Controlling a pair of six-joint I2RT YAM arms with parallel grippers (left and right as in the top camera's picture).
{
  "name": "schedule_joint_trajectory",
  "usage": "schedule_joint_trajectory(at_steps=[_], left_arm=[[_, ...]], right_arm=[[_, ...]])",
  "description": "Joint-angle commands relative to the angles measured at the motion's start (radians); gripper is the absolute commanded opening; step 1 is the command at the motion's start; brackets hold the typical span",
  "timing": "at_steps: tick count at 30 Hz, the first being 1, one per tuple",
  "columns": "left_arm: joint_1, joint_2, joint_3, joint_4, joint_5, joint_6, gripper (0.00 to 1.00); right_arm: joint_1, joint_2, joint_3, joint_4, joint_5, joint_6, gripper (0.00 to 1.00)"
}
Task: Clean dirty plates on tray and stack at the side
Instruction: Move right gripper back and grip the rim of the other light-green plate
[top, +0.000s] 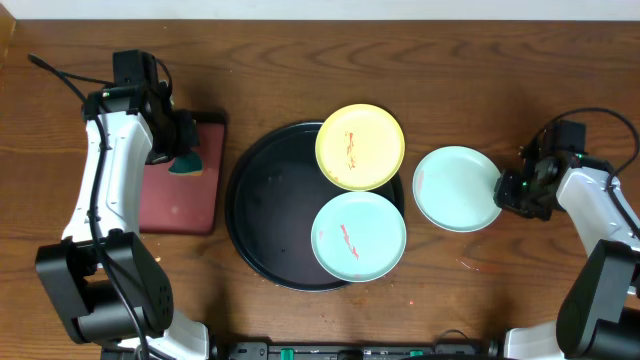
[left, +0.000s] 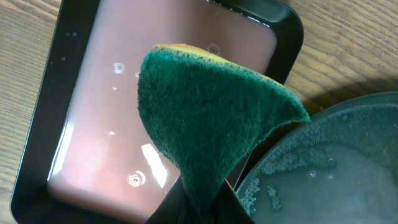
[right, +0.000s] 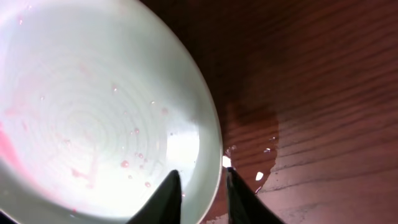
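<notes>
The black tray (top: 262, 205) sits mid-table. A yellow plate (top: 360, 147) with reddish smears lies over its upper right rim, and a smeared mint plate (top: 358, 237) lies at its lower right. A second mint plate (top: 457, 188) rests on the wood to the right of the tray. It is wet, with faint pink streaks (right: 93, 112). My right gripper (right: 201, 172) straddles its right rim, jaws slightly apart, with a gap at the outer finger (right: 239, 193). My left gripper (left: 202, 208) is shut on a green sponge (left: 211, 112), held above the small reddish-brown tray (left: 93, 93).
The reddish-brown tray (top: 180, 195) lies left of the black tray and holds a film of water. Soap bubbles dot the black tray's near edge (left: 329, 168). A small puddle (right: 264, 165) and reddish marks (top: 480, 265) lie on the wood near the right plate.
</notes>
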Motion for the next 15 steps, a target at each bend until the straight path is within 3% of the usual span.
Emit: schedule_joint_trajectory(at_steps=[1,9,15], left_arm=[[0.004,-0.007,0.002,0.004,0.003,0.02,0.07],[0.004,-0.007,0.002,0.005,0.003,0.02,0.07],[0.004,-0.007,0.002,0.005,0.003,0.02,0.08]], right_arm=[[0.003,-0.015,0.021,-0.021,-0.068,-0.036,0.25],[0.088,-0.057,0.21,-0.18,-0.211,-0.072,0.29],[0.271,-0.058,0.253,-0.21,-0.285,-0.063,0.33]])
